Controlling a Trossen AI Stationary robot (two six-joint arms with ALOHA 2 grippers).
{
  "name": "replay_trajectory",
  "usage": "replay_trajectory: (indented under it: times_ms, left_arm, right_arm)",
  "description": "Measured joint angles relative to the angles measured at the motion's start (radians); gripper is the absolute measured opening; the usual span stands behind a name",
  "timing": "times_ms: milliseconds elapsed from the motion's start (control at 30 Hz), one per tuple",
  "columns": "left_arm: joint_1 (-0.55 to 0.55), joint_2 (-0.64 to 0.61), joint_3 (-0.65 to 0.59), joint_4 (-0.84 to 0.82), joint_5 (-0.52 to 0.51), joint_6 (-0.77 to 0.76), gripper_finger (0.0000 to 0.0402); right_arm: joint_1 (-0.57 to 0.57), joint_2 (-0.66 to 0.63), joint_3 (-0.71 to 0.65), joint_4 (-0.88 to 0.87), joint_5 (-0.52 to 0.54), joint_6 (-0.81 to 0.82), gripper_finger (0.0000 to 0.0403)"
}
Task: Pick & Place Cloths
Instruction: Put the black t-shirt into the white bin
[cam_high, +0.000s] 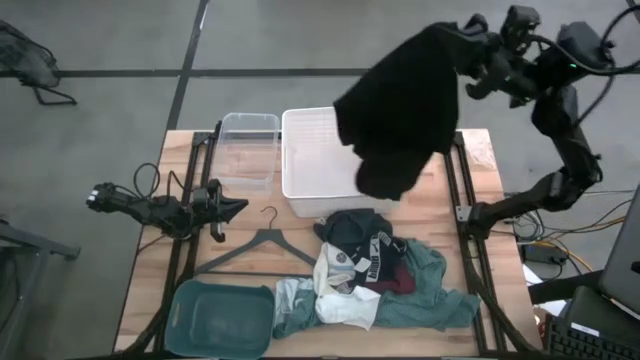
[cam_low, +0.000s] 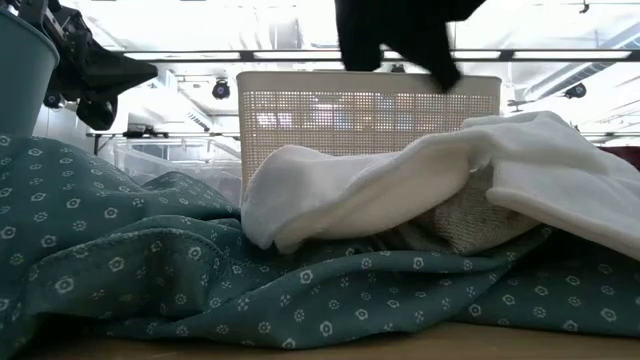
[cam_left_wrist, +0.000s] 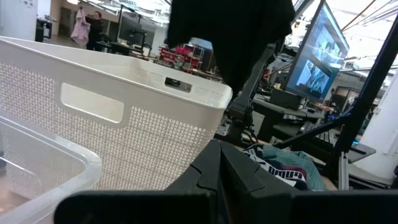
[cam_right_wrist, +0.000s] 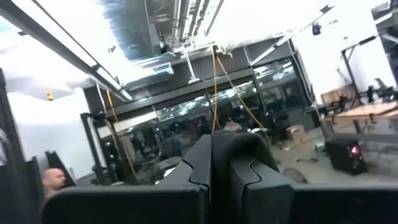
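My right gripper (cam_high: 462, 48) is raised high above the table's far right part and is shut on a plain black cloth (cam_high: 398, 105). The cloth hangs over the white basket (cam_high: 312, 165) and shows at the top of the low view (cam_low: 400, 30). A pile lies on the near table: a teal-green cloth (cam_high: 432, 292) at the bottom, a black one with white print (cam_high: 362, 238), a maroon one (cam_high: 402, 280) and white ones (cam_high: 345, 300). My left gripper (cam_high: 238, 207) rests shut at the table's left, pointing toward the basket. My right gripper holds the black cloth by its upper end (cam_high: 445, 42), high above the table. The cloth itself covers the fingers in the high view, so the kind of hold does not show. It hangs slack and lifted clear, its lower end (cam_high: 385, 185) over the basket's right part.
A clear plastic bin (cam_high: 247, 150) stands left of the white basket. A teal tub (cam_high: 222, 318) sits at the near left corner. A black clothes hanger (cam_high: 262, 245) lies between my left gripper and the pile. Black rails run along both table sides.
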Motion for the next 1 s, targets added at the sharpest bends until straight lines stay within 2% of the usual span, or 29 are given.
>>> replay_trajectory:
  times_ms: [233, 433, 567, 1000]
  left_arm:
    - [0.0, 0.0, 0.0, 0.0, 0.0, 0.0, 0.001]
    - [0.0, 0.0, 0.0, 0.0, 0.0, 0.0, 0.001]
    - [0.0, 0.0, 0.0, 0.0, 0.0, 0.0, 0.001]
    - [0.0, 0.0, 0.0, 0.0, 0.0, 0.0, 0.001]
  right_arm:
    - [0.0, 0.09, 0.034, -0.101, 0.055, -0.092, 0.0008]
    - [0.0, 0.151, 0.038, -0.22, 0.208, -0.225, 0.0008]
    - [-0.001, 0.196, 0.038, -0.356, 0.269, -0.275, 0.0008]
    - [0.035, 0.383, 0.016, -0.859, 0.263, -0.245, 0.0008]
